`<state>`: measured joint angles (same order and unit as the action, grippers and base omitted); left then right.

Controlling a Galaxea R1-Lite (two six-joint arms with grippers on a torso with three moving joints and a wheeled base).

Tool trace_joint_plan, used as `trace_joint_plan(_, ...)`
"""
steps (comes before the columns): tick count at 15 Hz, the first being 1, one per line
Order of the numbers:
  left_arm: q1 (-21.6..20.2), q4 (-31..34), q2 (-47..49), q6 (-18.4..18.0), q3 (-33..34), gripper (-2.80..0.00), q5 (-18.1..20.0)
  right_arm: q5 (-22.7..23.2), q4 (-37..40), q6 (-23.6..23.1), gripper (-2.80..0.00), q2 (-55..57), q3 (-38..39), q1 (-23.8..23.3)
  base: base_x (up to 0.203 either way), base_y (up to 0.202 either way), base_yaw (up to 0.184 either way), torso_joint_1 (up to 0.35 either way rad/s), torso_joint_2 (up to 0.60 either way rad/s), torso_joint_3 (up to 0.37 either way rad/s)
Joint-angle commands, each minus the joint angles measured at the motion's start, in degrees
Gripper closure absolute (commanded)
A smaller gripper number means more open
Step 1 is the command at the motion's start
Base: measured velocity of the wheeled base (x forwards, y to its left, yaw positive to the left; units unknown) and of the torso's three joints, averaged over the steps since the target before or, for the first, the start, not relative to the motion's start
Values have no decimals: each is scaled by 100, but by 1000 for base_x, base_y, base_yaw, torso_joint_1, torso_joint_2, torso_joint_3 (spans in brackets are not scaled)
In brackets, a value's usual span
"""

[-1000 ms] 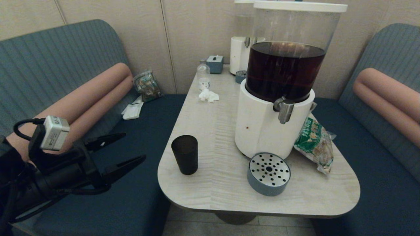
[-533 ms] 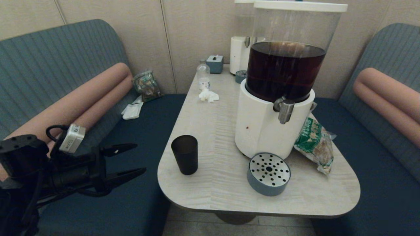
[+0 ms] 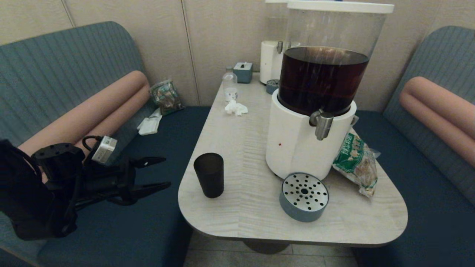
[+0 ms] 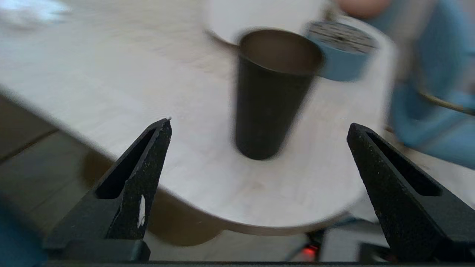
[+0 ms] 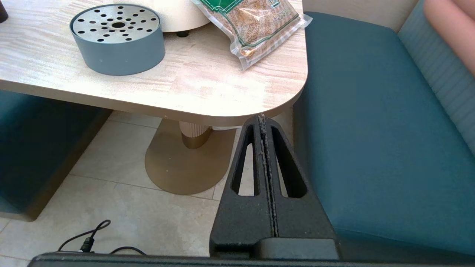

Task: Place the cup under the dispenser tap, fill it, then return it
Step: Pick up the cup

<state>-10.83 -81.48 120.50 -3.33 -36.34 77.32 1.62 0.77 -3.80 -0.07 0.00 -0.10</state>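
While left end effector (image 3: 163, 172) gapes (off-table), cup (image 3: 209, 175) beside drip tray (image 3: 304, 197), snack bag (image 3: 355, 163).

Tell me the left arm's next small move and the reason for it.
Probably ease the open left pincer forward until its fingers straddle the dark tapered plastic tumbler. The tumbler stands upright near the pale wooden table's left edge, untouched, lined up between the spread fingers in the wrist view, and far from the brushed-steel tap. The right pincer sits parked beside the table.
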Motion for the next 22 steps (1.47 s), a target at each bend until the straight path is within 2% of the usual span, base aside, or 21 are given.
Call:
trace_joint_plan(1,10,-114,371,-1,-45,-280,595,5,2,-6,0,7,-2,1,0,0,0,0,0,0)
trace_joint_plan(3,10,-247,576,6,-36,-280,1026,5,2,-6,0,7,0,1,0,0,0,0,0,0)
trace_joint_plan(8,10,-352,685,16,-48,-280,1034,5,2,-6,0,7,0,1,0,0,0,0,0,0)
trace_joint_plan(10,10,-358,649,26,-477,-280,1034,5,2,-6,0,6,0,1,0,0,0,0,0,0)
trace_joint_plan(11,14,-359,644,29,-793,-280,969,5,2,-6,0,7,0,1,0,0,0,0,0,0)
trace_joint_plan(13,13,-338,659,38,-1370,-280,580,5,2,-6,0,7,0,1,0,0,0,0,0,0)
trace_joint_plan(16,17,-349,496,69,-2024,-280,448,5,2,-6,0,7,0,1,0,0,0,0,0,0)
trace_joint_plan(18,37,-345,323,87,-2079,-280,299,5,2,-6,0,7,0,1,0,0,0,0,0,0)
trace_joint_plan(20,77,-369,382,88,-1716,-280,301,5,2,-6,0,7,0,1,0,0,0,0,0,0)
trace_joint_plan(22,319,-377,451,95,-1454,-280,310,5,2,-6,0,7,0,1,0,0,0,0,0,0)
